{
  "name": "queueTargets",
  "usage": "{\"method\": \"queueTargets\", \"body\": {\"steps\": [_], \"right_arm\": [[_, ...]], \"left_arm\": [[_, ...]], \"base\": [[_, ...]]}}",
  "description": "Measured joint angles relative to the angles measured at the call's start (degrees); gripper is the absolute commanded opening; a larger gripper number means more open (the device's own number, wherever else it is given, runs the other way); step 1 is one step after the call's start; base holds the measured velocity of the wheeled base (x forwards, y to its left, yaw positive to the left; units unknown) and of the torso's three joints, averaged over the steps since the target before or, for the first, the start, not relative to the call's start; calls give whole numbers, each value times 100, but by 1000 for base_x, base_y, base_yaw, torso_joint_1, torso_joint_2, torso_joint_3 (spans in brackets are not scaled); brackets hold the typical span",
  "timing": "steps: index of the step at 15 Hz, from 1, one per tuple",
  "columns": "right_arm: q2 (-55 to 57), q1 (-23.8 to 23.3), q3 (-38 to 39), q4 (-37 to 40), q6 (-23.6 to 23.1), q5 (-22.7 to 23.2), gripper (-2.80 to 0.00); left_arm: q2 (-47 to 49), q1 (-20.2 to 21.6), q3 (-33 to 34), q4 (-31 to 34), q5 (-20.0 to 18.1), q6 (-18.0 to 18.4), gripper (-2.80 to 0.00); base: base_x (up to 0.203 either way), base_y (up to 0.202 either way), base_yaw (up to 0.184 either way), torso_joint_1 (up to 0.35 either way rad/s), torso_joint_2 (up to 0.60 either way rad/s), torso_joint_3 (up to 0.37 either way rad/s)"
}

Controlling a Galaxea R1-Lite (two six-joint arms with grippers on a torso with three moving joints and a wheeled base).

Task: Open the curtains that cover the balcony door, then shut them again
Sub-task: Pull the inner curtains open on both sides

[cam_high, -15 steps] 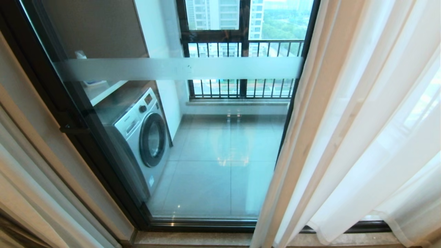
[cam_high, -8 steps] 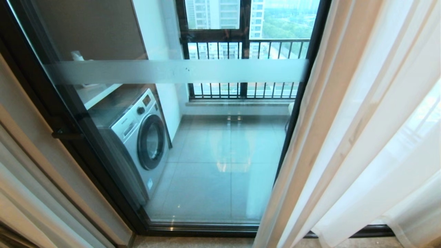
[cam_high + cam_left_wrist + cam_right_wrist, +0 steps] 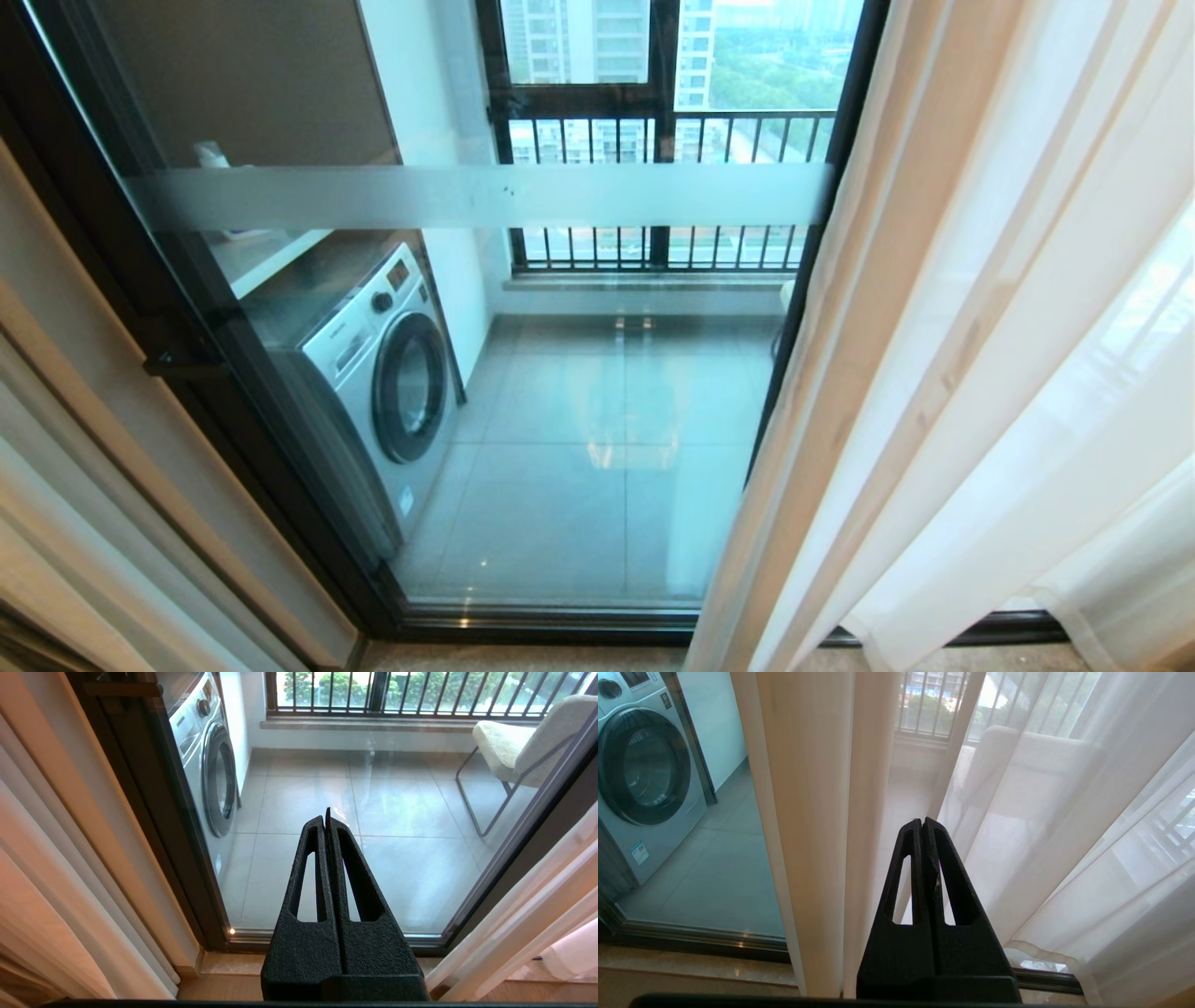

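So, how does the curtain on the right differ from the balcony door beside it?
The curtain is soft white sheer fabric in vertical folds; the door is flat rigid glass in a black frame. The curtain only blurs the chair behind it; the door shows the washing machine sharply. The door has a frosted stripe; the curtain has none. Both reach down to the floor.

The head view looks steeply down through the balcony door (image 3: 579, 392) from close by. Each wrist view looks forward past its own closed tool: left tool (image 3: 327, 814), right tool (image 3: 923, 822). All share the washing machine (image 3: 387, 373).
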Motion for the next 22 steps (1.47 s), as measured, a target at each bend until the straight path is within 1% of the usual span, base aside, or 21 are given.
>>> {"method": "queueTargets", "body": {"steps": [12,17,22], "right_arm": [[-4,0,0,-4,-11,0,-280],[-9,-11,0,-37,-303,-9,-280],[-9,-9,0,-12,-219,12,-280]], "left_arm": [[0,0,0,0,-1,0,-280],[0,0,0,0,0,0,-280],[0,0,0,0,-1,1,-280]], "base": [[0,0,0,0,0,0],[0,0,0,0,0,0],[0,0,0,0,0,0]]}}
